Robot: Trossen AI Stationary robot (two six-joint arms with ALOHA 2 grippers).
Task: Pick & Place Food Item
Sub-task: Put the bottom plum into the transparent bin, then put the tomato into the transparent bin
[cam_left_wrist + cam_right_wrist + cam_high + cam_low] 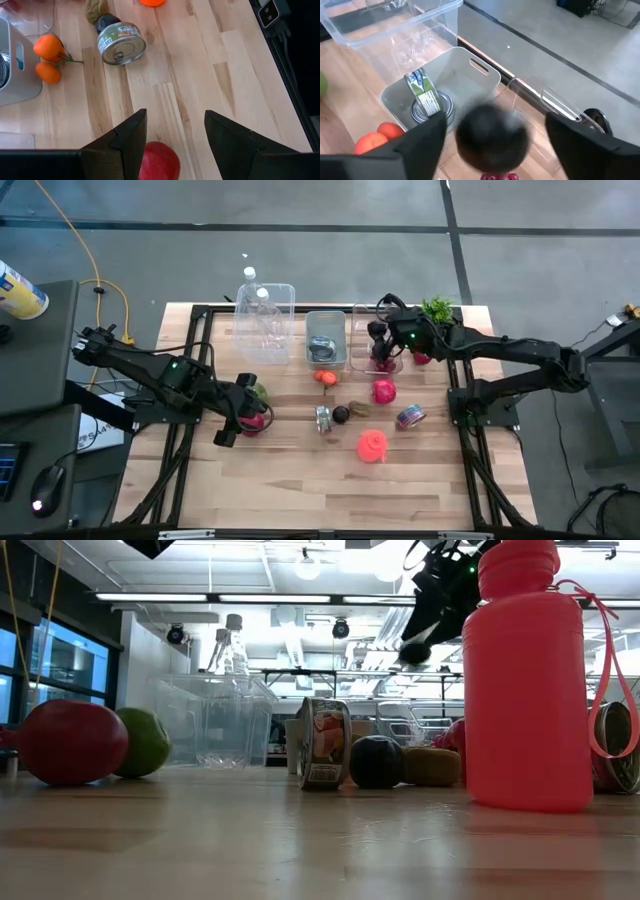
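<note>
Right gripper [380, 340] is held above the clear plastic bin [356, 330] that stands just beside the grey plastic bin [326, 318], on the side away from the left arm. Its fingers are spread apart, and a dark, round, plum-like fruit [492, 132] is seen between them with a gap on either side, so it is judged to be released rather than clamped. The fruit appears blurred, and whether it is dropping cannot be told for certain. It is judged to be light, smooth-skinned and somewhat slippery, firm yet easily bruised. It would best be taken across its widest part with gentle pressure and let go low over the bin. A small red item lies below it in the clear bin. Left gripper [175, 117] is poised well away from the grey bin, toward the near edge of the table, with its fingers parted over a round red apple-like fruit [160, 160] and no grasp evident. A tin can [422, 92] is seen inside the grey bin.
</note>
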